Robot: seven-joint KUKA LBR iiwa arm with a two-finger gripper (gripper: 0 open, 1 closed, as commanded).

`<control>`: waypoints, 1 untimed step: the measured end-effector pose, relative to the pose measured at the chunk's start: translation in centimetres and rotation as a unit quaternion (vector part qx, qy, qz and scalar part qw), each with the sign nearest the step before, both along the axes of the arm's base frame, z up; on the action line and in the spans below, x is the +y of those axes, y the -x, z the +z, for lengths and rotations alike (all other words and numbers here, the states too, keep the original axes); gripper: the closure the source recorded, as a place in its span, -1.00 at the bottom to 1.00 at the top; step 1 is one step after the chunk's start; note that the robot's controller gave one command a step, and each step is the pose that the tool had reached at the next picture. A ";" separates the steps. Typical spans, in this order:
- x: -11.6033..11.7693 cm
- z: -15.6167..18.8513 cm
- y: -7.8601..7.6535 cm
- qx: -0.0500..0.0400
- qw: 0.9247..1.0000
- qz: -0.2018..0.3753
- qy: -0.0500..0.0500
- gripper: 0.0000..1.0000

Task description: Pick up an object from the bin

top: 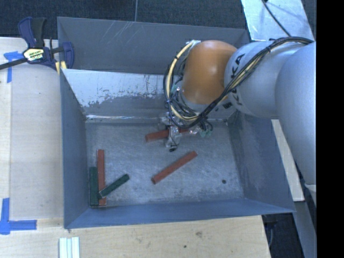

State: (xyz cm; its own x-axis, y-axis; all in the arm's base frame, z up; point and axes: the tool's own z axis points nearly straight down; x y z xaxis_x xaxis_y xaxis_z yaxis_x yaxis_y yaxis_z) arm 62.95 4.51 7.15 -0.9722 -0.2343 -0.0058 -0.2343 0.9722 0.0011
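Reddish-brown stick (156, 136) lies flat on the floor of the bin (72, 144), toward 12 o'clock from the floor's centre and near the far wall. My gripper (173, 142) is down at this stick's 3 o'clock end; I cannot tell whether it is wide or narrow. A second brown stick (173, 167) lies at 6 o'clock of my gripper, apart from it. In the 8 o'clock corner, a third brown stick (100, 168) and two green sticks (114, 185) lie together.

A robot lab is shown. This is told by a big grey robot arm (279, 85), with an orange cover (207, 71) and bundled cables (174, 77), that is put into a grey metal bin (72, 144).
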 end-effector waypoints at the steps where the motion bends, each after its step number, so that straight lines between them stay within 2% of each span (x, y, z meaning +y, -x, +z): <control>1: -1.3 15.9 1.6 -0.003 0.989 0.150 0.002 1.00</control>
